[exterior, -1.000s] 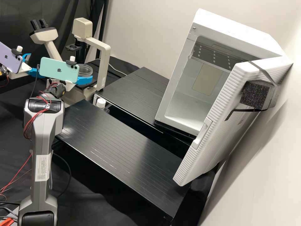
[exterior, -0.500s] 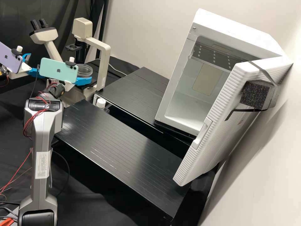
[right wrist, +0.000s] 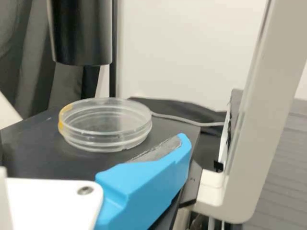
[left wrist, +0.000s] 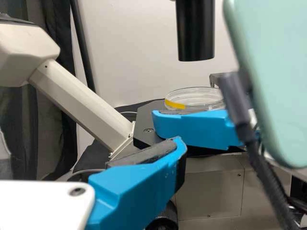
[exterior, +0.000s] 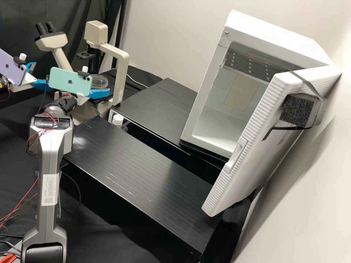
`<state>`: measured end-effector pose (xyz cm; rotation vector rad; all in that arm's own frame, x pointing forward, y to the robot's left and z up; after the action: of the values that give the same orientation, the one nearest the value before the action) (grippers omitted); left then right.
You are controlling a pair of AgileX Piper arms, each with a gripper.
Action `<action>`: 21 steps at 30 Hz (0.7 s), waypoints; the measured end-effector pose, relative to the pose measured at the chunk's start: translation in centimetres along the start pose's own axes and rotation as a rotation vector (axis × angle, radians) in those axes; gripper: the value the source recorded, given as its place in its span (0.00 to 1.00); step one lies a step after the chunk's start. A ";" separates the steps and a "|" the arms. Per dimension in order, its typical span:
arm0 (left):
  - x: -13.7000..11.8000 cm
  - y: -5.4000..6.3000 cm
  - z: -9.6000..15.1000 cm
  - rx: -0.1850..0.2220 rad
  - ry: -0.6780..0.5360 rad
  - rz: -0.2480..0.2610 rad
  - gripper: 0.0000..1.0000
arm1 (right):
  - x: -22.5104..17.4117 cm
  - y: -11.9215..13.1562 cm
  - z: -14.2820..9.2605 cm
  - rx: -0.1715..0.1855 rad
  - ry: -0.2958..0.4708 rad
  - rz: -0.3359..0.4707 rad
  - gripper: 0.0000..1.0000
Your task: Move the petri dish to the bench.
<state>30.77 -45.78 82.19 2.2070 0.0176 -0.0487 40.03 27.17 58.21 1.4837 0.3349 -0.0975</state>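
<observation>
Black microscope stage [right wrist: 33, 151]: petri dish [right wrist: 106, 125] atop, near right tool [exterior: 98, 94].

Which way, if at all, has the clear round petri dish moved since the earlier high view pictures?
No move that I can see: in the high view, the dish keeps its place beside the cream microscope's upright column.

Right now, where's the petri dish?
In the high view, the petri dish is at upper left, on the microscope's black stage, left of its pale upright and just behind the right arm's blue finger.
</observation>
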 end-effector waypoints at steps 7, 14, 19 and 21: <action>0.0 0.0 0.0 0.000 0.000 0.000 1.00 | 0.9 0.2 0.3 -0.005 -0.018 -0.002 1.00; 0.0 0.0 0.0 0.000 0.000 0.000 1.00 | 1.5 0.9 0.1 -0.028 -0.023 -0.011 1.00; 0.0 0.0 0.0 0.000 0.000 0.000 1.00 | 1.8 0.8 0.1 -0.029 -0.036 -0.014 1.00; 0.0 0.0 0.0 0.000 0.000 0.000 1.00 | 1.9 0.9 0.0 -0.040 -0.039 -0.017 1.00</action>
<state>30.77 -45.78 82.19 2.2070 0.0176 -0.0487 42.07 27.51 58.49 1.4376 0.3164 -0.1329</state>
